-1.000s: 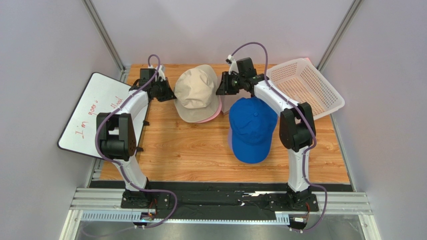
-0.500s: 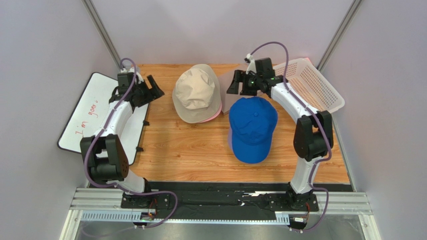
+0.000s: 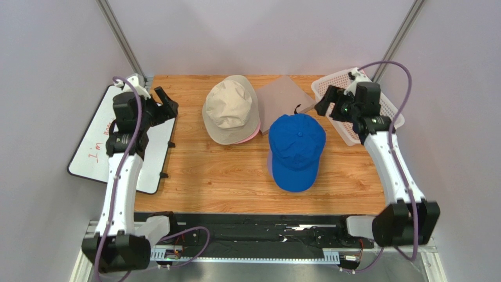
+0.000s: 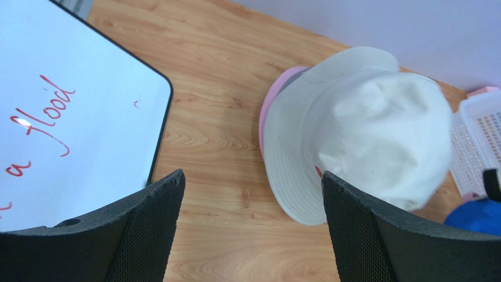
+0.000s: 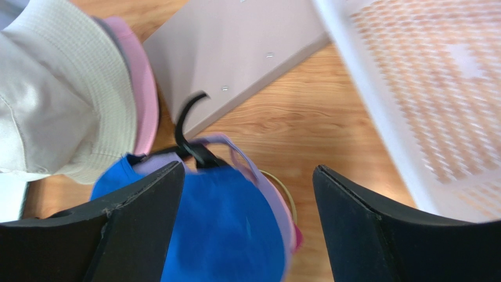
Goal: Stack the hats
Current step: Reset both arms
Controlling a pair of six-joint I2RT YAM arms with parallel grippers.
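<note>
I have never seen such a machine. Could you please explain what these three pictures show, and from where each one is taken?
Two robot arms are mounted on a metal rail along the front of a wooden table. One picture looks down from above; the other two come from cameras on the wrists, framed by black fingers. A beige bucket hat lies on a pink hat, a blue cap beside them. Also there: a whiteboard, a grey sheet, a white basket. The left end effector and right end effector are open and empty.

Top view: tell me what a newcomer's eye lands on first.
The bright blue cap mid-table, right of centre, stands out most. Beside it to the left, a beige bucket hat sits on a pink hat. The left hand and right hand hang open near the far corners, empty.
</note>
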